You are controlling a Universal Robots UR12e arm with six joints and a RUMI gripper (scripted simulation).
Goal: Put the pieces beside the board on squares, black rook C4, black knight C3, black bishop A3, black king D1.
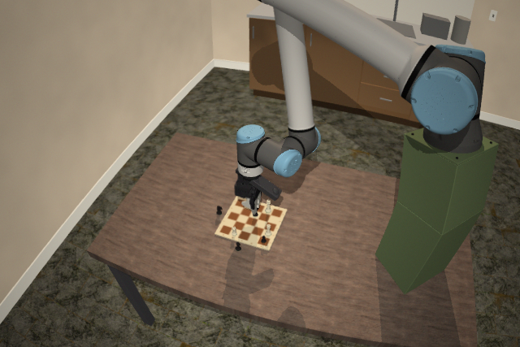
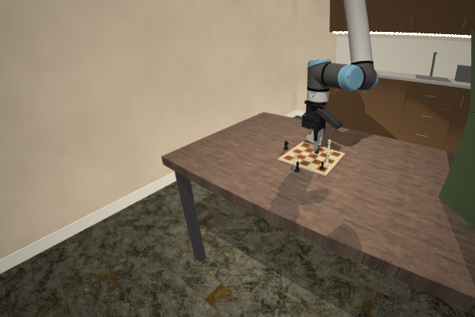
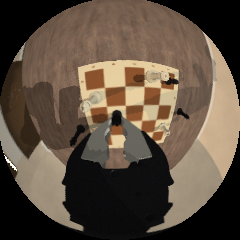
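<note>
My gripper point(image 1: 254, 207) point(image 2: 316, 147) point(image 3: 116, 117) is shut on a small black piece, by its place the black rook point(image 1: 255, 214) point(image 2: 316, 151) point(image 3: 116, 115). It is upright at C4 of the board point(image 1: 218, 234) point(image 2: 280, 159), its base at or just above the surface. The black knight point(image 1: 218, 210) point(image 2: 286, 145) stands on the table left of the board. What looks like the black bishop point(image 1: 238, 246) point(image 2: 297, 166) point(image 3: 183, 114) stands at the front edge. Another black piece, probably the king point(image 3: 77, 135), shows beyond the back edge in the wrist view; my gripper hides it in the top and exterior views.
A black pawn-like piece point(image 1: 263, 240) point(image 2: 322, 165) point(image 3: 171, 81) is on E1. White pieces stand on E2 point(image 1: 267, 230) point(image 2: 327, 159), on B1 point(image 1: 234, 231) point(image 2: 296, 157) and on D5 point(image 1: 268, 206) point(image 2: 329, 146). The D5 piece is tall, close to my fingers' right.
</note>
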